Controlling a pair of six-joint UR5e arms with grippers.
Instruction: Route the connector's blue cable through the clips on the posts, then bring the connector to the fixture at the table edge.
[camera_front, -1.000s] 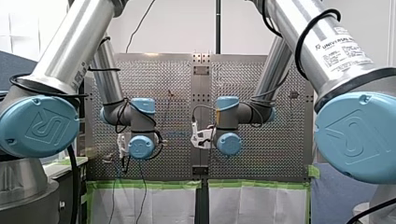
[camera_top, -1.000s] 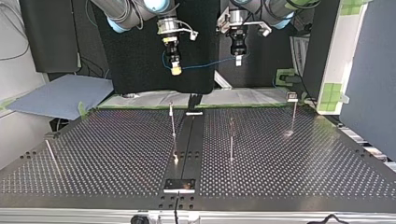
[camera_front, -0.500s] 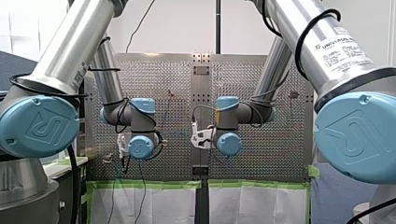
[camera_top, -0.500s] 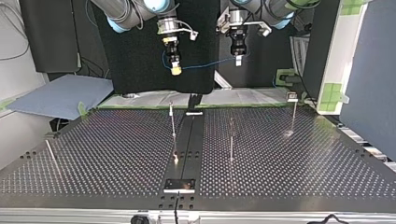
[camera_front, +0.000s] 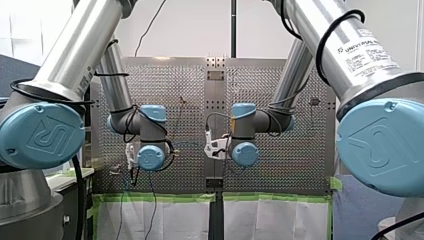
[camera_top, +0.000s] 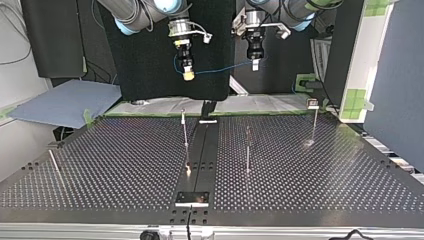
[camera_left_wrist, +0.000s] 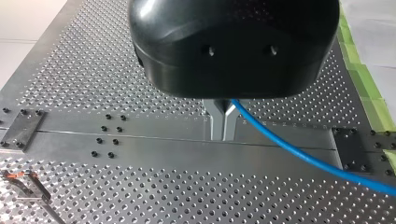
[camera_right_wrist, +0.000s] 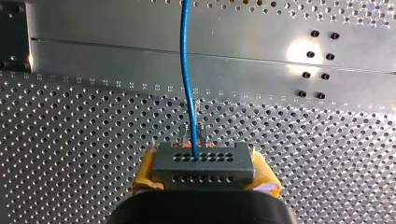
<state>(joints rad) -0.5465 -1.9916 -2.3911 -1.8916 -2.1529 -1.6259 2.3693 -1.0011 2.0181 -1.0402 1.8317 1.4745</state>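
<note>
Both our arms hang high above the perforated tabletop (camera_top: 125, 165). Our right fingers (camera_right_wrist: 145, 173), with yellow pads, are clamped on the grey connector (camera_right_wrist: 204, 161), which is held in the air. Its blue cable (camera_right_wrist: 187, 74) runs across to our left fingers (camera_left_wrist: 215, 122), which are metal and pressed together on it. In the top view the cable spans the gap between the two, well above the thin posts (camera_top: 185, 131) on the tabletop.
</note>
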